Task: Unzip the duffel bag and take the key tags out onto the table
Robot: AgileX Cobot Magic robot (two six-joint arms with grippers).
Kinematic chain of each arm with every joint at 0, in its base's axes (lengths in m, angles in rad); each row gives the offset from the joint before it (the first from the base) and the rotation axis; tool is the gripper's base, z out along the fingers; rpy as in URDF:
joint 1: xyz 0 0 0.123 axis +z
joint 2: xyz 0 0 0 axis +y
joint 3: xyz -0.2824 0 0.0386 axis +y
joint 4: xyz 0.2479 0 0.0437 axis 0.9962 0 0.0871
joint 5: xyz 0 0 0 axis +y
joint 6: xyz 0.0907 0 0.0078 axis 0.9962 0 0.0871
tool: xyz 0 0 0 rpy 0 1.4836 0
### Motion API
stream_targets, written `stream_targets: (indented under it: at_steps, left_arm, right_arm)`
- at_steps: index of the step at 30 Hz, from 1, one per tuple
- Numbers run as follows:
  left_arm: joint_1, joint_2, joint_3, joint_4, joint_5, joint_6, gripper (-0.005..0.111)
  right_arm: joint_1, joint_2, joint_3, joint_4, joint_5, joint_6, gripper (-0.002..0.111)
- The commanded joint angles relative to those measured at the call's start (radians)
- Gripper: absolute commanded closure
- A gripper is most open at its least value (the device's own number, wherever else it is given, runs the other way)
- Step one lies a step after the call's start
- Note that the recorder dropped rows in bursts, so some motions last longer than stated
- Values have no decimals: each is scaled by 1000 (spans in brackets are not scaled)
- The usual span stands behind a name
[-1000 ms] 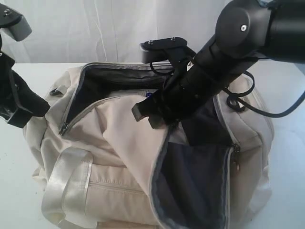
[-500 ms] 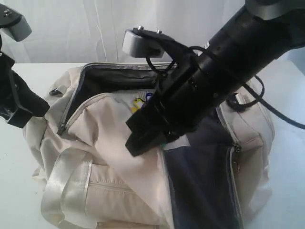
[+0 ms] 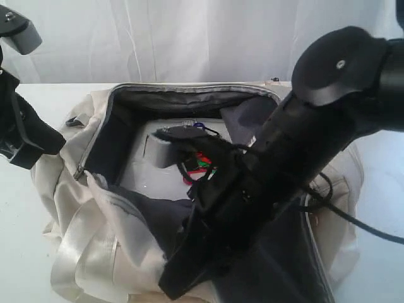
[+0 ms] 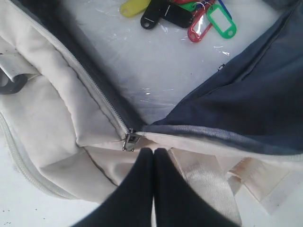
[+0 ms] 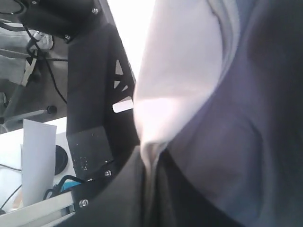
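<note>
A large cream fabric duffel bag (image 3: 63, 189) with pale webbing straps (image 3: 88, 246) lies on its side across a broad plain white table (image 3: 25, 208), filling most of the middle. Its main zipper is undone and the mouth gapes wide, showing dark grey lining and a pale, glossy floor. The near flap is folded down toward the near edge, lining outward. A metal zipper pull (image 4: 130, 142) sits at the left end of the track. A small bunch of plastic key tags (image 4: 189, 16) in yellow, black, red, green and blue, on metal rings, lies inside the bag on that floor, toward the far side (image 3: 201, 161).
</note>
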Motion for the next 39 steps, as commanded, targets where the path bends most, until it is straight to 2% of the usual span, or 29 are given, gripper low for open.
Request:
stream_targets:
  at_steps: [1,5,7,10,18,25,30,34,36,37,39]
  left_arm:
    - [-1,-10,5,-6,6,-9,107]
    - [-1,-10,5,-6,6,-9,107]
    - [-1,-10,5,-6,6,-9,107]
    - [-1,-10,5,-6,6,-9,107]
    - [-1,-10,5,-6,6,-9,107]
    - [-1,-10,5,-6,6,-11,107]
    - [-1,-10,5,-6,6,-11,107]
    - [-1,-10,5,-6,6,-11,107]
    - [-1,-10,5,-6,6,-13,107]
    - [-1,-10,5,-6,6,-13,107]
    - [-1,-10,5,-6,6,-15,107]
  right_arm:
    - [29,43,12,14,-22,-15,90]
    - [31,69,10,14,-31,-44,59]
    - [29,69,6,14,-40,-84,48]
    - [23,67,-43,9,-41,-94,39]
    - [23,31,-213,7,-53,-45,42]
    - [28,83,-164,7,-90,-40,61]
    - [29,195,-124,7,-129,-40,66]
    - [29,314,-122,2,-245,-24,66]
    - [29,339,-122,-87,-341,38,66]
    - [29,341,-122,-192,-405,138,66]
    - [26,339,-122,-343,-426,267,66]
